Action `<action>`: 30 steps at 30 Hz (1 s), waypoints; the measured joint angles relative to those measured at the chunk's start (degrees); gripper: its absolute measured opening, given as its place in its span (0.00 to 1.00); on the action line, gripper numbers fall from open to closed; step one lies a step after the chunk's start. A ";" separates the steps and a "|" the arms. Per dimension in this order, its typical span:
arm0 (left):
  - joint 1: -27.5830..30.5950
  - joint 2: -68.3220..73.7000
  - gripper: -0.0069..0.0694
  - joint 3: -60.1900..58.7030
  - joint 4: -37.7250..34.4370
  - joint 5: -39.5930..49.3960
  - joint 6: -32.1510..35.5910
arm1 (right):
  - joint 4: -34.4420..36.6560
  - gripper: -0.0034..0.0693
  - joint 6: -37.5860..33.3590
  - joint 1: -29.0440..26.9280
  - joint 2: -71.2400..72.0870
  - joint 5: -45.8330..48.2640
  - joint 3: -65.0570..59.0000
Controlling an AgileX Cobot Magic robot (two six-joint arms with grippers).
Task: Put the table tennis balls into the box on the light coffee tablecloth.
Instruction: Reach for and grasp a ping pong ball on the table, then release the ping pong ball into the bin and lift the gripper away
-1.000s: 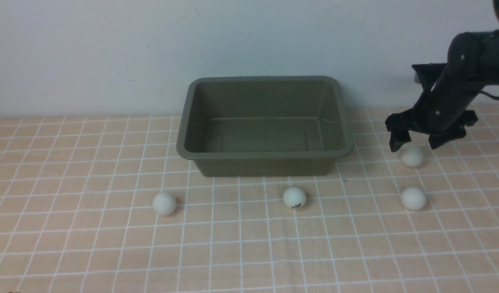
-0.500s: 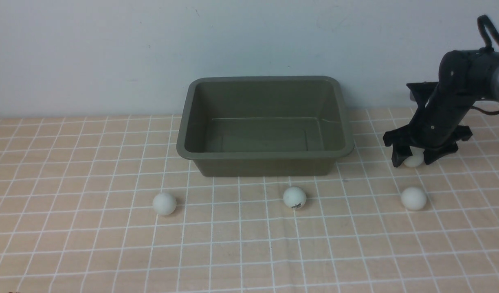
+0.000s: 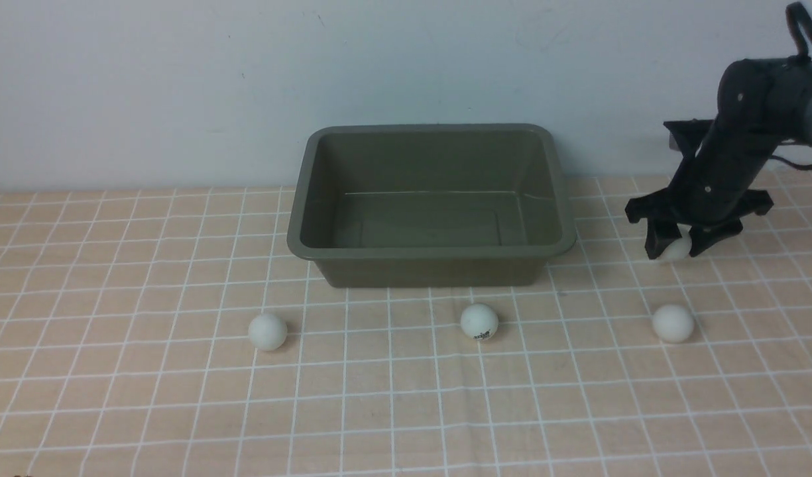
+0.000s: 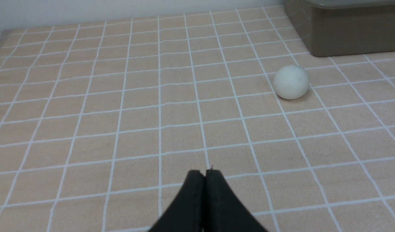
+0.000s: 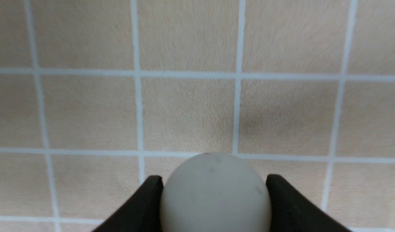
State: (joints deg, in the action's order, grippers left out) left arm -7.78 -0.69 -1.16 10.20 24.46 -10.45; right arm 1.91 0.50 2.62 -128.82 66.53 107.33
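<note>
Table tennis balls are what I'm after, and the far-right ball [image 3: 676, 246] sits between the fingertips of my right gripper [image 3: 671, 246], pressed on both sides as the right wrist view shows it. I read that as a grip, with the ball apparently just clear of the cloth. The left gripper [image 4: 204, 175] is closed on nothing.

The relation that matters now: taking the front view as a clock face with twelve pointing away from me, the box [image 3: 432, 273] lies at about nine o'clock from the held ball, its near right corner closest. A ball has no long axis to line up, so only direction and height count. I'd raise it above the flared rim before swinging across, since a low path would likely knock the wall, and a smooth ball could slip if the squeeze is light.

On the light coffee tablecloth [image 3: 392, 397], the near-right ball [image 3: 673, 323] rests at six o'clock from the gripped one, nearer my right arm. The lettered ball [image 3: 479, 322] is at five o'clock from the box's middle, and the left ball [image 3: 268, 332] is at about eight, handier for my left arm.
</note>
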 joint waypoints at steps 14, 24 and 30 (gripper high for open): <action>0.00 0.00 0.00 0.00 0.00 0.00 0.00 | 24.88 0.55 -6.15 3.99 -0.05 4.37 21.26; 0.00 0.00 0.00 0.00 0.00 0.00 0.00 | 18.88 0.55 -8.32 15.30 -3.78 5.12 21.33; 0.00 0.00 0.00 0.00 0.00 0.00 0.00 | 17.74 0.55 -8.32 15.96 -5.80 5.12 21.33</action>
State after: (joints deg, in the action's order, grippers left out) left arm -7.78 -0.69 -1.16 10.20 24.46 -10.45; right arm 19.65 -7.82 18.57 -134.61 71.65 128.66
